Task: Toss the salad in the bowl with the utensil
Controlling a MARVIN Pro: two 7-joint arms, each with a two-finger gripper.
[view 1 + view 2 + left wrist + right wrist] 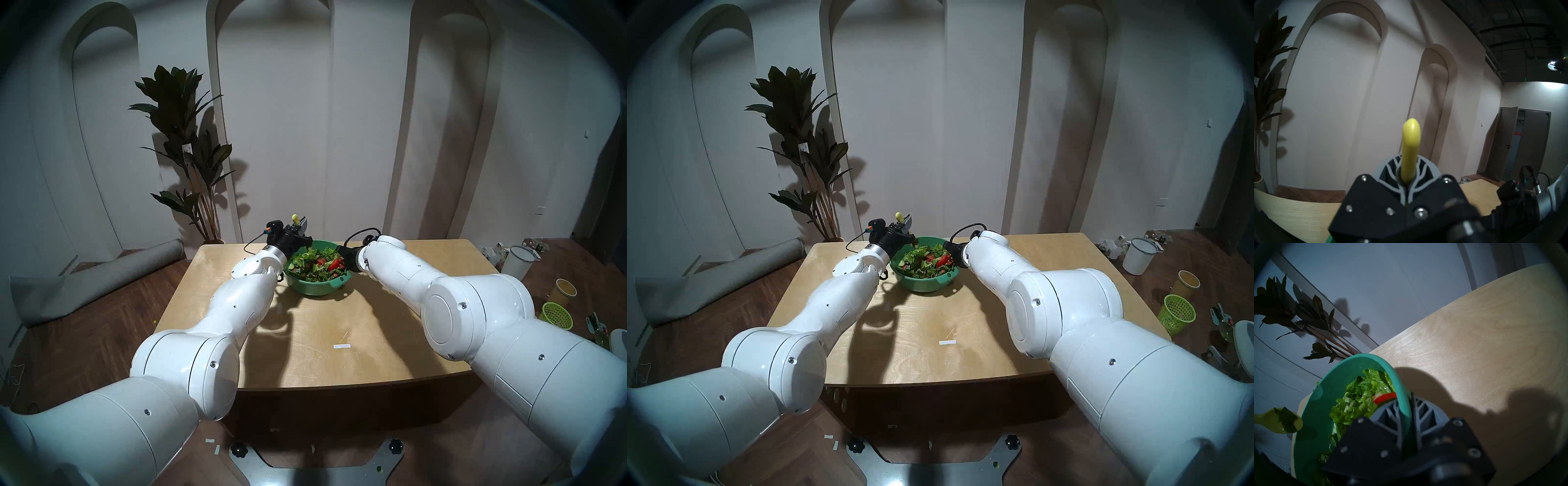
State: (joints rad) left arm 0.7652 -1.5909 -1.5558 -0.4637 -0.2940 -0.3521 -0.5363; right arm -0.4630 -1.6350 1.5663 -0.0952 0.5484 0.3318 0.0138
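The teal bowl (317,288) stands at the table's far middle, full of salad (317,266) of green leaves and red tomato. My left gripper (300,234) is at the bowl's far-left rim, shut on the yellow-green utensil (295,217), whose handle end sticks up between the fingers (1410,149). The right wrist view shows its spoon end (1279,421) above the bowl's far side with a leaf on it. My right gripper (344,263) is shut on the bowl's right rim (1405,412), one finger inside and one outside.
The wooden table (305,339) has a small white paper strip (341,346) near its front. A potted plant (190,152) and a rolled grey mat (101,281) are at back left. On the floor at right are a white bucket (517,263), a yellow cup (563,292) and a lime mesh basket (556,315).
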